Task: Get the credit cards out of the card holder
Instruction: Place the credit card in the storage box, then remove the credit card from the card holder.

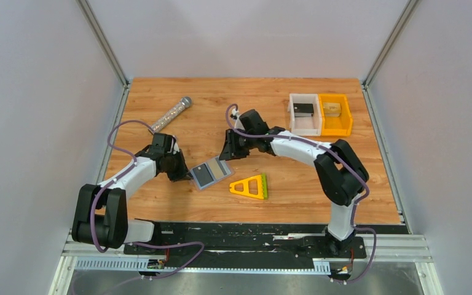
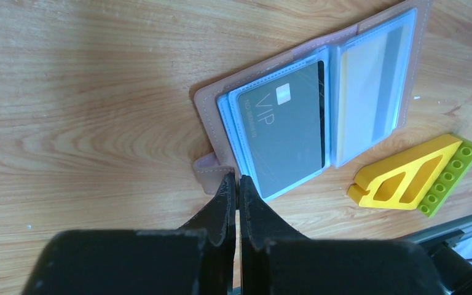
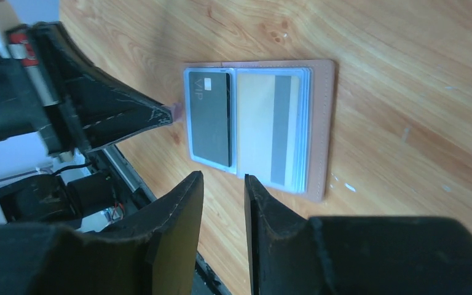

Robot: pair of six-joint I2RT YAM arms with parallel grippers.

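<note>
The card holder has matt leather-like covers and glossy plastic sleeves, the table smooth wood.

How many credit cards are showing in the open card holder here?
2. A dark grey VIP card in the card holder panel nearest the left fingers; a tan card with a grey stripe in the other panel. Stacked sleeves beneath may hide more.

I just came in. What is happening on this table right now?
Two robot arms work on a flat pink-brown card holder lying open on the wooden table. The left arm has its jaws shut at the holder's small tab; the right arm hovers nearby, jaws apart and empty. The dark grey VIP card and the tan striped card are both in their clear sleeves.
</note>
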